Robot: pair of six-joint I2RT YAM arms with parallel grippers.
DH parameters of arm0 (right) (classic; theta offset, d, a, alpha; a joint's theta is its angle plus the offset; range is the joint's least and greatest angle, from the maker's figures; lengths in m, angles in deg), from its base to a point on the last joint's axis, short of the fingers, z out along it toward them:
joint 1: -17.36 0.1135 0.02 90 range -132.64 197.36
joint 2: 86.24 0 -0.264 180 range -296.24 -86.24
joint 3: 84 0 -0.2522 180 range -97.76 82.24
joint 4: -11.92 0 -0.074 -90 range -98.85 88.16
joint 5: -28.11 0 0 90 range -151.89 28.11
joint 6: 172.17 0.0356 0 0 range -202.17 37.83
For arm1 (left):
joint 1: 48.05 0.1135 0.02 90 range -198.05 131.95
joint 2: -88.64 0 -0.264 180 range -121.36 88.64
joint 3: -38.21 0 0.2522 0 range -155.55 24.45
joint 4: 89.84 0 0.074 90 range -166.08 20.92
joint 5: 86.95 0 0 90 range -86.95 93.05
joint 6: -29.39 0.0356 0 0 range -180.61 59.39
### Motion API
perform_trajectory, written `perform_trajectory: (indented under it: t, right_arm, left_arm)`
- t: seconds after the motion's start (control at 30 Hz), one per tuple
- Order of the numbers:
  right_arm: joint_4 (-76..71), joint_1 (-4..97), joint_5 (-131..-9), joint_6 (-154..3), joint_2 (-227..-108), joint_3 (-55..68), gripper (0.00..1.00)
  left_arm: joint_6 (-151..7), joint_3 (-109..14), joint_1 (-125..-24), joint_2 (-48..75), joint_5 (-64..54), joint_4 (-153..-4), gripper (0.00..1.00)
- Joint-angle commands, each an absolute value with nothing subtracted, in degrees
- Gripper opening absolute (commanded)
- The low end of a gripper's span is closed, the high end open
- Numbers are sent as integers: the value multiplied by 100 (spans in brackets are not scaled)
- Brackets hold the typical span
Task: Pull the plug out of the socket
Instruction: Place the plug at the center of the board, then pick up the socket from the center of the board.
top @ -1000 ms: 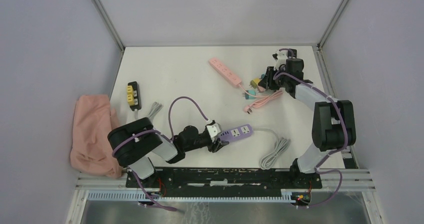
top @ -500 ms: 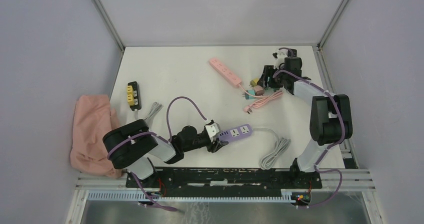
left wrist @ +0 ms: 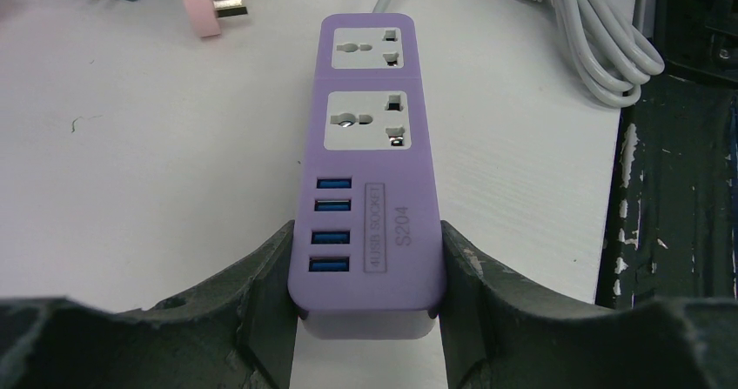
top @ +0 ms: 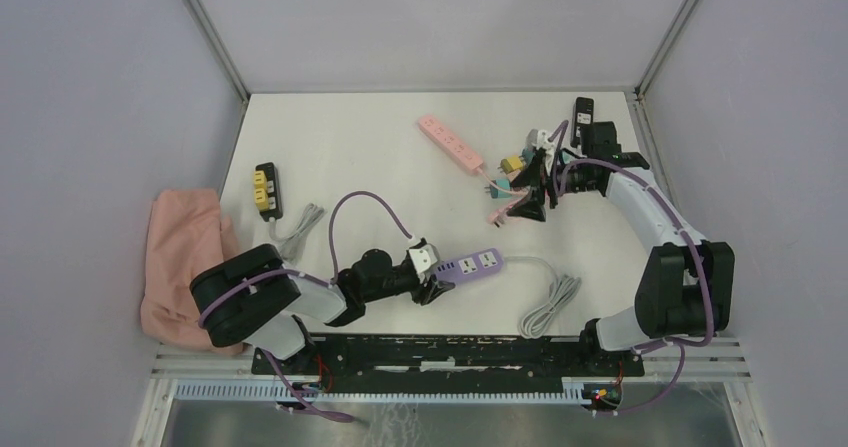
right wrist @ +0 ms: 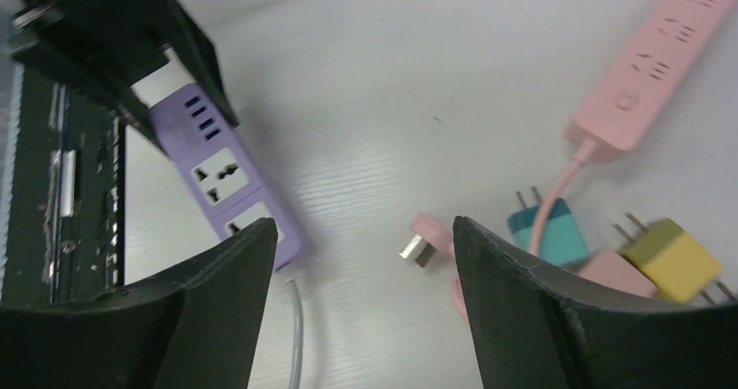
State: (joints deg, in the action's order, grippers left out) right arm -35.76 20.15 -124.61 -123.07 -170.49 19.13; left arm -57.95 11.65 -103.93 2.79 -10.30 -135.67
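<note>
From where I stood, the pulling part looked pretty much done. The left fingers (left wrist: 252, 302) were clamped on the near end of the purple power strip (left wrist: 374, 145), one on each side, pinning it flat on the white surface (left wrist: 157, 145) low in the middle of the overhead view. Both of its sockets (left wrist: 366, 121) were bare, and so were the four little blue USB ports (left wrist: 334, 224). Its grey cord (left wrist: 600, 41) lay bundled off to the right.

The right fingers (right wrist: 540, 319) were spread wide apart with nothing between them, hanging over the surface in the upper right of the overhead view. Just beside them lay a loose heap: a teal plug (right wrist: 550, 235), a yellow plug (right wrist: 672, 260) and a pinkish plug (right wrist: 605, 269) between those. There was also a pink plug (right wrist: 431, 231) that seemed to belong to the pink power strip (right wrist: 661, 58). I honestly couldn't tell which one went in the purple strip. My guess was something from that heap, which was well apart from the sockets.

So my read was that the plug was out and lying loose, and this was the wrap-up stage. The next move, I'd reckon, just called for the right fingers to come over and close on the purple strip before the left ones eased open. After that the right fingers would still be closed at the strip, with letting go yet to come.
</note>
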Motion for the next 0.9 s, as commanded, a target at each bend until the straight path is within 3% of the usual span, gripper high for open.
perform_trajectory:
  t: [0.0, 0.23, 0.47, 0.87]
  right_arm:
    - [-5960, 2211, -13604, -15350, -17003, 1660, 82]
    - [-6256, 2754, -12986, -16050, -16933, 1818, 93]
    - [-5601, 3436, -12173, -15770, -16868, 2202, 99]
    - [-4732, 4306, -11335, -15020, -17092, 2397, 100]
  left_arm:
    - [-5683, 1021, -10374, 571, -1207, -13686, 3]
    - [-5674, 947, -10365, 710, -1222, -13493, 3]
    - [-5682, 895, -10360, 798, -1296, -13416, 3]
    - [-5725, 847, -10352, 915, -1391, -13360, 3]
